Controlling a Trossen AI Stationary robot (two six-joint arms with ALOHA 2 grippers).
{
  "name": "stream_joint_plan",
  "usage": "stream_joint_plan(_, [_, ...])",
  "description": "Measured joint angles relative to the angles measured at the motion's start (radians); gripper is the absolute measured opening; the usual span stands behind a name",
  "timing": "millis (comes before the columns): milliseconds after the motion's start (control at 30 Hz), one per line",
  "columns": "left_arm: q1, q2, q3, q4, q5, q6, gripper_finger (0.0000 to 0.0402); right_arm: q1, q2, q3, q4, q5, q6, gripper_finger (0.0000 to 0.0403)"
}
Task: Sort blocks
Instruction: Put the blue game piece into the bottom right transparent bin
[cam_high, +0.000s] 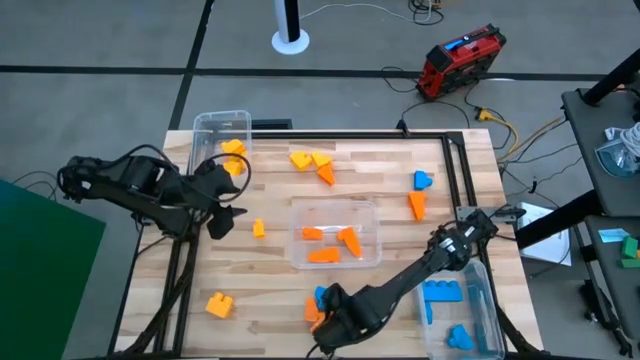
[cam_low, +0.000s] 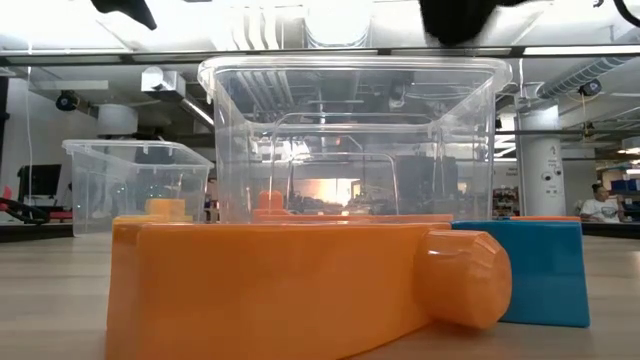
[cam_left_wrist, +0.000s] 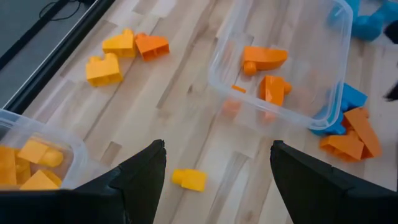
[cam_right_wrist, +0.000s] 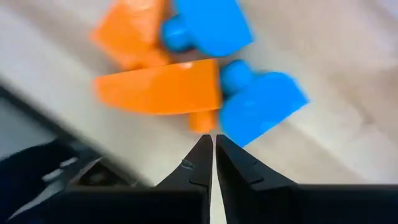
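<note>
Yellow, orange and blue blocks lie scattered on the wooden table. My right gripper (cam_high: 322, 324) (cam_right_wrist: 214, 142) is shut, low over the near edge. Its tips are just short of a cluster made of an orange wedge (cam_right_wrist: 161, 87), another orange block and two blue blocks (cam_right_wrist: 258, 109) (cam_high: 319, 297). In the low view that orange wedge (cam_low: 300, 285) lies on the table with a blue block (cam_low: 530, 270) beside it. My left gripper (cam_high: 224, 217) (cam_left_wrist: 214, 168) hangs open above the table's left part. A small yellow block (cam_left_wrist: 188, 179) (cam_high: 258, 228) lies on the table under and ahead of its fingers. My right gripper's shut fingertips (cam_right_wrist: 205, 152) point at the peg (cam_right_wrist: 202, 121) of the orange wedge. I cannot tell whether they touch it.
A clear bin with yellow blocks (cam_high: 222, 135) stands at the far left. One with orange blocks (cam_high: 335, 235) is in the middle, and one with blue blocks (cam_high: 460, 310) is at the near right. Loose blocks lie at the far centre (cam_high: 312, 162), right (cam_high: 420, 192) and near left (cam_high: 218, 305).
</note>
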Motion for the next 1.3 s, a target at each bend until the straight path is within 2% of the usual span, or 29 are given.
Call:
stream_joint_plan(167, [0.000, -0.013, 0.000, 0.000, 0.000, 0.000, 0.0263, 0.000, 0.041, 0.000, -0.116, 0.019, 0.015, 0.0012])
stream_joint_plan(500, [0.000, -0.007, -0.002, 0.001, 0.000, 0.001, 0.0263, -0.017, 0.056, -0.041, -0.094, 0.001, -0.057, 0.0009])
stream_joint_plan(667, [0.000, -0.007, -0.002, 0.001, 0.000, 0.003, 0.0263, -0.013, 0.010, -0.093, -0.059, -0.008, -0.079, 0.0008])
stream_joint_plan(833, [0.000, -0.010, -0.002, 0.001, 0.000, 0.011, 0.0263, -0.013, -0.099, -0.180, 0.031, 0.000, -0.148, 0.0008])
stream_joint_plan(933, [0.000, -0.008, -0.002, 0.000, 0.000, 0.020, 0.0263, -0.013, -0.179, -0.311, 0.148, -0.004, -0.199, 0.0008])
stream_joint_plan(1067, [0.000, -0.007, -0.002, -0.001, 0.000, 0.026, 0.0263, -0.013, -0.344, -0.571, 0.445, 0.003, -0.222, 0.0008])
stream_joint_plan(1200, [0.000, -0.009, -0.002, -0.006, 0.000, 0.026, 0.0263, -0.003, -0.510, -0.850, 0.679, 0.037, -0.111, 0.0008])
stream_joint_plan(1300, [0.000, -0.009, -0.002, -0.006, 0.000, 0.026, 0.0263, -0.006, -0.562, -0.986, 0.798, 0.038, 0.003, 0.0008])
